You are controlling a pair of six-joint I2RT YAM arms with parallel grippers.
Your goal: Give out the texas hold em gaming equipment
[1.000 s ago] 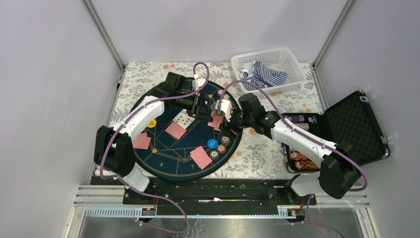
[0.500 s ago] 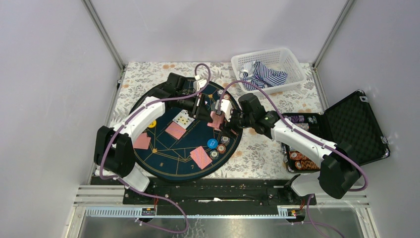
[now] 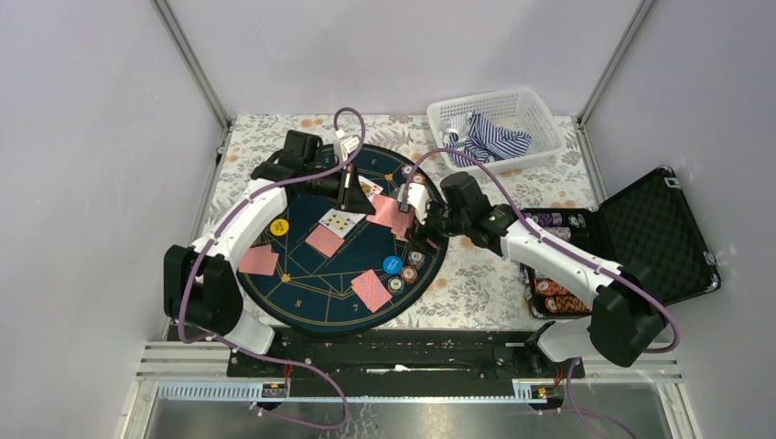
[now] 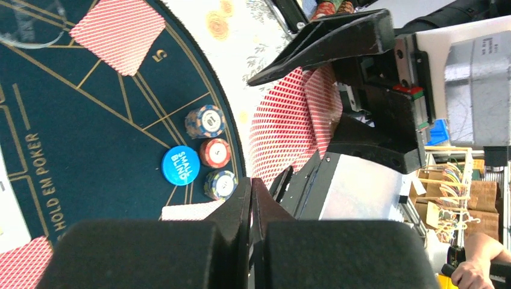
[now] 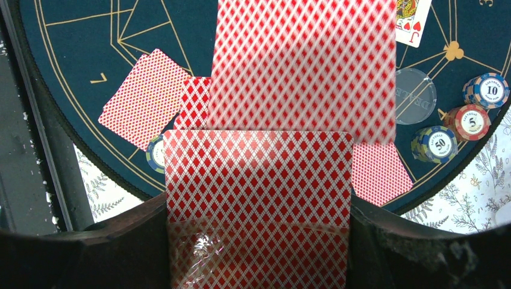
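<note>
Red-backed playing card (image 5: 301, 60): above the round navy mat (image 3: 316, 288), pinched by the closed left gripper (image 4: 251, 183); right gripper (image 3: 423, 218), half-spread, clamps the deck (image 5: 259, 180). Dealing step; next, lay it by the face-down card next to the face-up cards mid-mat.

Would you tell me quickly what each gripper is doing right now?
Left gripper: closed, pinching one red-backed playing card.
Right gripper: closed on the deck of red-backed playing cards.

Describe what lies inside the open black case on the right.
Rows of poker chips show at the far and near ends of the case; the right arm covers the middle, so that part is hidden.
</note>
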